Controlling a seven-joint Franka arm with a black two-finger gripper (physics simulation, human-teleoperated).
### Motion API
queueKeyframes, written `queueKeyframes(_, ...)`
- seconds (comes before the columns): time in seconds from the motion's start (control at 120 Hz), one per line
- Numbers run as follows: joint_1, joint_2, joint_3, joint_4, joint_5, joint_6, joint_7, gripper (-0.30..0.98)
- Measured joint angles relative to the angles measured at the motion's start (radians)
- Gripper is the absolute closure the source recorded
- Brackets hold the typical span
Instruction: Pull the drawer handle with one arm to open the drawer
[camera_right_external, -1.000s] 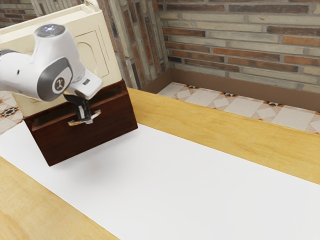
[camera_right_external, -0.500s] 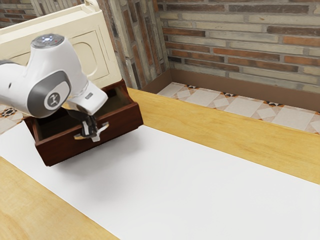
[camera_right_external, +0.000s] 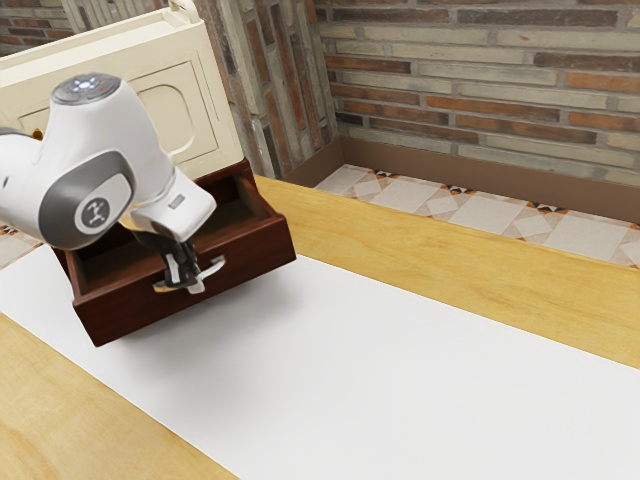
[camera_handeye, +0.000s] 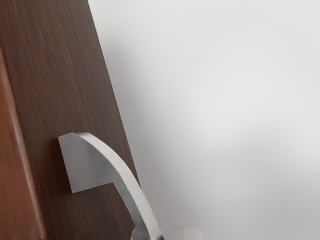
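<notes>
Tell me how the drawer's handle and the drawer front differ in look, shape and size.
The handle is smooth, silvery grey, while the drawer front is dark reddish brown with a wood grain. The handle curves outward in a bow; the drawer front is a flat board. The handle is narrow and spans only a middle part, whereas the drawer front is far wider. Both belong to the same pulled-out drawer.

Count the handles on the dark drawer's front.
1. The curved metal handle sits near the middle of the drawer's front, at the claw. The claw covers a little of that front, so something small could be hidden there.
</notes>
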Motion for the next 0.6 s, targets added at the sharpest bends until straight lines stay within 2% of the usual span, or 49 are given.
queueKeyframes(0.167, -0.001, -0.001, -0.003, -0.002, -0.006, -0.006, -0.006, 0.77)
queueKeyframes(0.475, 0.008, -0.035, -0.027, 0.003, -0.037, -0.038, -0.007, 0.64)
queueKeyframes(0.6, 0.008, -0.043, -0.03, 0.053, -0.061, -0.089, -0.007, 0.41)
